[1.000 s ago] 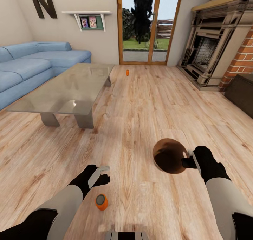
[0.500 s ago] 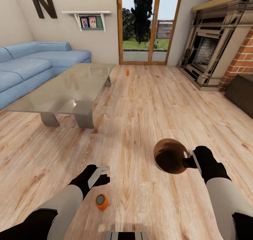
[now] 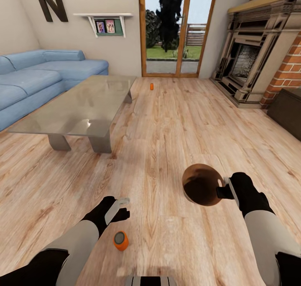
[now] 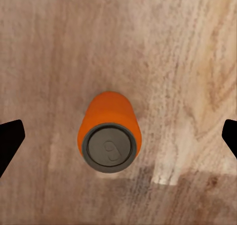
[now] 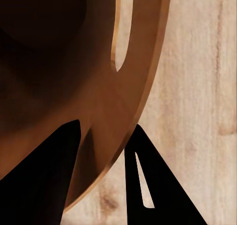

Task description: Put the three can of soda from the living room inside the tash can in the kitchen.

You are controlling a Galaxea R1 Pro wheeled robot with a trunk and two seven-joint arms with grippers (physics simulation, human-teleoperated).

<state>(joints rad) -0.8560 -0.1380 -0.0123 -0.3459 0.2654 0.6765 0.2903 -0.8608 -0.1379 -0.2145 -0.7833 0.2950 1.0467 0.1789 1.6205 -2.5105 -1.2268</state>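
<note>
While my right fingers [image 5: 106,156] are pinching the bin [image 3: 202,185] rim, I am centring my wide left fingers [image 4: 118,136] over the near orange can [image 4: 109,131].

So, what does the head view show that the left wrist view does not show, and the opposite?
Head view alone: the trash can gripped at its rim by the right gripper, a second orange can far off on the floor, the sofa and the glass table.
Left wrist view alone: the near can's grey top with its tab, between wide-apart fingertips.
Both: the near orange can on wood floor.
</note>
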